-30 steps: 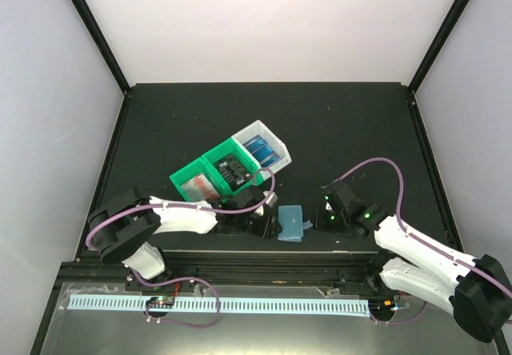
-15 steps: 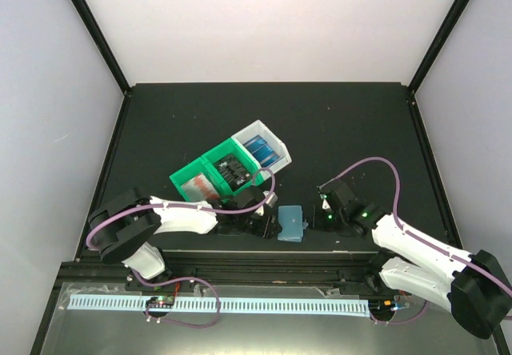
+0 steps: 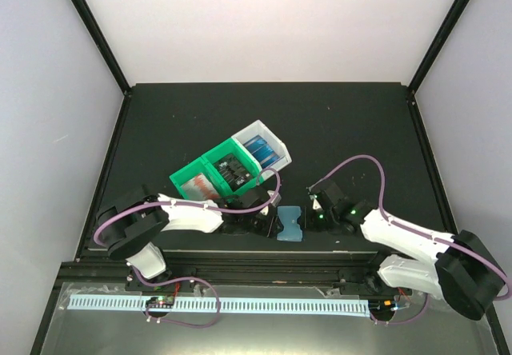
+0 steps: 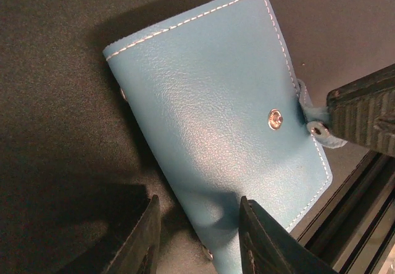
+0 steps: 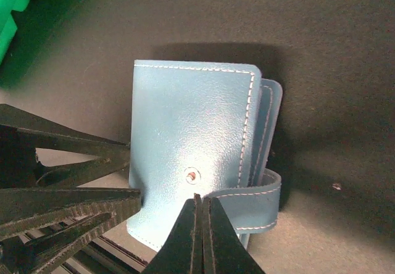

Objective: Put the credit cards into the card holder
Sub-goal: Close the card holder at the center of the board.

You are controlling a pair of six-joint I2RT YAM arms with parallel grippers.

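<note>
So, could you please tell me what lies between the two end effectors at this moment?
The teal card holder lies between the left end effector and the right end effector. The top view shows this, and both wrist views agree.

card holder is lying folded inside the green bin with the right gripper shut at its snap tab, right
Not inside the green bin: the top external view shows the card holder lying folded on the black table beside the bin. The right gripper is indeed shut at its snap tab.
</note>
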